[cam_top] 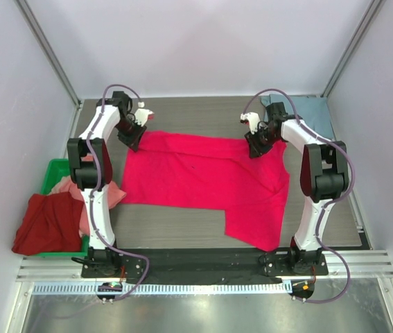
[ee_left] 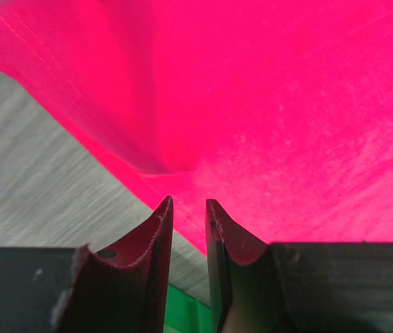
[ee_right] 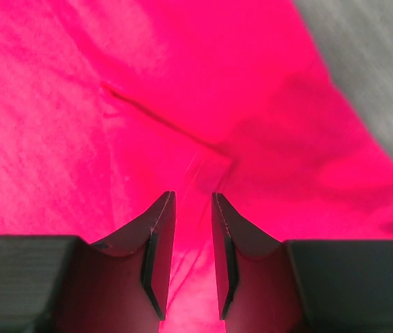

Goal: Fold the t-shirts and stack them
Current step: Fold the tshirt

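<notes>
Grey table (cam_top: 175, 227), four t-shirts (cam_top: 203, 177)

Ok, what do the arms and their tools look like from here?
The left arm and right arm are white shells with black joints and black bases; a greyish-purple cable loops along each. The left tool and right tool are black, each with two tapered dark fingers.
</notes>
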Tool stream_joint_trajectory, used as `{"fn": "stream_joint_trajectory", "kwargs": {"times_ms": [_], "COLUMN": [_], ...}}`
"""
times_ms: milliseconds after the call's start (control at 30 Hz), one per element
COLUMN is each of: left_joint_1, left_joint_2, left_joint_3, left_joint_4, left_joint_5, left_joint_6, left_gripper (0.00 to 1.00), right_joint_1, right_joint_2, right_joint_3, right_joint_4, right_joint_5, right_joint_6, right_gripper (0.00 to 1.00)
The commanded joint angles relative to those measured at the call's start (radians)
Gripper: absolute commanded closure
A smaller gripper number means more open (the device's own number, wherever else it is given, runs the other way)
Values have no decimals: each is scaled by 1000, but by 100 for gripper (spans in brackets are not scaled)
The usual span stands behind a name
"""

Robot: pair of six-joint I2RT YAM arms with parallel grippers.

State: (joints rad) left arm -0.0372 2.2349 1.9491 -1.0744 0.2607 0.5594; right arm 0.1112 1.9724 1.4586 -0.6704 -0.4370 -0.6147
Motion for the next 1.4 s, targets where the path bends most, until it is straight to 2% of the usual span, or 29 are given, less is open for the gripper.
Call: {"fn": "stream_joint_trajectory", "kwargs": {"times_ms": [0, 300, 433, 467, 567, 867, 1000, 1033, 1067, 1267, 1367], "left_joint_1": [5, 5, 5, 5, 5, 5, 5, 5, 5, 13, 14], "left_joint_2": [-93, -124, -129, -130, -126, -112, -104, -101, -94, -17, 5], "left_joint_3": [-13, -56, -58, -58, -52, -50, -56, -55, -53, 40, 43], "left_joint_4": [11, 28, 25, 30, 33, 48, 48, 47, 42, -42, -42], "left_joint_5": [35, 26, 12, 9, 6, -17, -37, -53, -57, -66, -96], "left_joint_6": [-46, -69, -61, -59, -59, -33, -15, -12, -10, -26, -36], "left_gripper": [74, 75, 75, 74, 74, 74, 73, 72, 70, 62, 61], "right_joint_1": [-1, -1, -1, 1, 11, 194, 265, 265, 265, 99, 18], "right_joint_2": [38, 135, 132, 115, 47, -245, -277, -262, -251, -155, -75], "right_joint_3": [66, 129, 137, 132, 100, -138, -176, -170, -165, -71, -3], "right_joint_4": [3, 14, 20, 23, 25, 12, 11, 12, 12, 68, 72], "right_joint_5": [-32, -31, -35, -37, -37, 11, -5, 3, 17, 55, 76], "right_joint_6": [-5, -10, -3, 3, 1, -20, 62, 96, 107, 155, 145], "right_gripper": [67, 68, 87, 92, 95, 97, 89, 77, 73, 69, 69]}}
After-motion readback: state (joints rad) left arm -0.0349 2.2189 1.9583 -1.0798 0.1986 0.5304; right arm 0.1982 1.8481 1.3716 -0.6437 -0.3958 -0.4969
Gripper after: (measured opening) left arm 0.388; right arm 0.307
